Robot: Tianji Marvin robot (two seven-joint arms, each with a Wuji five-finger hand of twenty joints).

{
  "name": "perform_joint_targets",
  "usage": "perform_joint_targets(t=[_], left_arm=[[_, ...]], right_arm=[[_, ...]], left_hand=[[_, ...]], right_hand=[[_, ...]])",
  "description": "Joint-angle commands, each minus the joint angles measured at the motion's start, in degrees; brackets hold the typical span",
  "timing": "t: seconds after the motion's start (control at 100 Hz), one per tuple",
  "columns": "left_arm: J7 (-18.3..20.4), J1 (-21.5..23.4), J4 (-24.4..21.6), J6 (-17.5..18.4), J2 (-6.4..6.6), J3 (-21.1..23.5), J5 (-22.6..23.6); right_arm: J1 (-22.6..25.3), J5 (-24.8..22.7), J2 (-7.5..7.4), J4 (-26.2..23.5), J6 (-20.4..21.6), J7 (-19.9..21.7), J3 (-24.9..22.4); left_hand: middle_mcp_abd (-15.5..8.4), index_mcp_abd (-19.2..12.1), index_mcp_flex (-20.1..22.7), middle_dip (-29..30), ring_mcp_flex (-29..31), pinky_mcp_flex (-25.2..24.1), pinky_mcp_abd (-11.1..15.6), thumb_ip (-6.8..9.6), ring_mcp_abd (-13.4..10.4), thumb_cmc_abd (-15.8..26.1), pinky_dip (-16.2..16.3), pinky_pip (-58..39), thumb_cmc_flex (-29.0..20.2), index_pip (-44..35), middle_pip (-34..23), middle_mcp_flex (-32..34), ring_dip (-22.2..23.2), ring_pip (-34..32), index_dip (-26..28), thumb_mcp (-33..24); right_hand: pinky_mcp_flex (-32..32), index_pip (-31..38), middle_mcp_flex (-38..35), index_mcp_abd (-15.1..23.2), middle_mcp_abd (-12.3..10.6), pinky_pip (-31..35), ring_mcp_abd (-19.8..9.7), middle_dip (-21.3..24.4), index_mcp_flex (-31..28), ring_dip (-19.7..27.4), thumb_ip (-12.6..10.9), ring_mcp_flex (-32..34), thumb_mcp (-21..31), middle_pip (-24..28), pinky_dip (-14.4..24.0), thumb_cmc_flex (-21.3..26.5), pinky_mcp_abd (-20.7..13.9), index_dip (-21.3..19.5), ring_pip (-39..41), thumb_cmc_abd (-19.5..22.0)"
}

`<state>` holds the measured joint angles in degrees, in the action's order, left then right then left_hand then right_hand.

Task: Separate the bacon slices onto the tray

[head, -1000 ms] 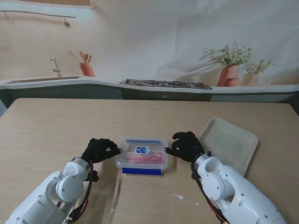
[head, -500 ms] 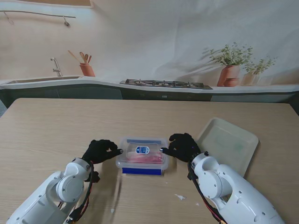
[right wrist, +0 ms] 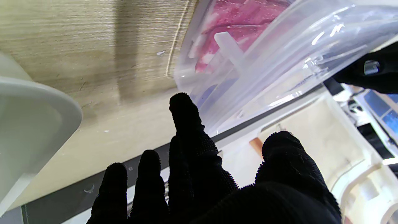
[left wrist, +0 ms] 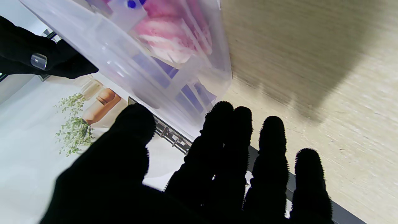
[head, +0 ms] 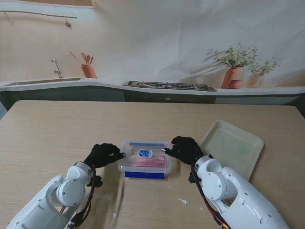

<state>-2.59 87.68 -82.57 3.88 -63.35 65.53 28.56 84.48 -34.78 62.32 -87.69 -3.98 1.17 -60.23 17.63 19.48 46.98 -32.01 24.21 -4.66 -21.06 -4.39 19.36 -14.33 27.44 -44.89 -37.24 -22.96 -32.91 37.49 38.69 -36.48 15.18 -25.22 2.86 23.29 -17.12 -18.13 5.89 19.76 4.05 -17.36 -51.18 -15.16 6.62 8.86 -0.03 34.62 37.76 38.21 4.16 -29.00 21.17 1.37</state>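
While the bacon box sits lidded mid-table, left of the tray, the left hand and right hand flank it, fingers spread, gripping nothing; opening it likely comes next.

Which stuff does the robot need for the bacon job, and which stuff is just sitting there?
Needed:
bacon box
tray
left hand
right hand

Just there:
white scraps on the table
tap
stove
utensil pot
plants
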Motion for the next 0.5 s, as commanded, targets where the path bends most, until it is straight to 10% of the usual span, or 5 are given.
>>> perform_joint_targets(t=[0.0, 0.49], left_arm=[[1.0, 0.3, -1.2, 0.5, -0.9, -0.7, -0.6], [0.3, 0.5, -1.7, 0.8, -1.22, -0.5, -1.8]], right_arm=[[0.3, 0.4, 1.0, -1.0, -0.4, 0.7, 0.1], [0.9, 3.3, 1.3, -3.4, -0.6, 1.0, -0.9]], left_hand=[[-6.1, -8.5, -0.4, 1.4, -1.1, -1.1, -0.4, 1.31, -0.1, 0.4, -0.6, 1.9, -0.8, 0.6, 1.8, -1.7, -0.1, 0.6, -0.5, -0.8], [-6.2, -8.2, 0.0, 1.7, -0.3, -1.0, -0.6, 1.3, 0.0, -0.1, 0.0, 2.7, -0.7, 0.5, 1.6, -1.5, 0.1, 0.3, -0.5, -1.6]], right_hand=[[1.2, -0.6, 0.8, 4.8, -0.6, -1.8, -1.2, -0.1, 0.4, 0.5, -3.8, -1.4, -0.8, -0.9, 0.8, 1.5, -1.3, -0.1, -0.4, 1.4], [0.9, -0.5, 0.7, 4.2, -0.4, -1.6, -0.9, -0.2, 0.4, 0.4, -3.9, -1.4, -0.6, -0.5, 0.9, 3.4, -1.2, -0.3, -0.2, 0.8]])
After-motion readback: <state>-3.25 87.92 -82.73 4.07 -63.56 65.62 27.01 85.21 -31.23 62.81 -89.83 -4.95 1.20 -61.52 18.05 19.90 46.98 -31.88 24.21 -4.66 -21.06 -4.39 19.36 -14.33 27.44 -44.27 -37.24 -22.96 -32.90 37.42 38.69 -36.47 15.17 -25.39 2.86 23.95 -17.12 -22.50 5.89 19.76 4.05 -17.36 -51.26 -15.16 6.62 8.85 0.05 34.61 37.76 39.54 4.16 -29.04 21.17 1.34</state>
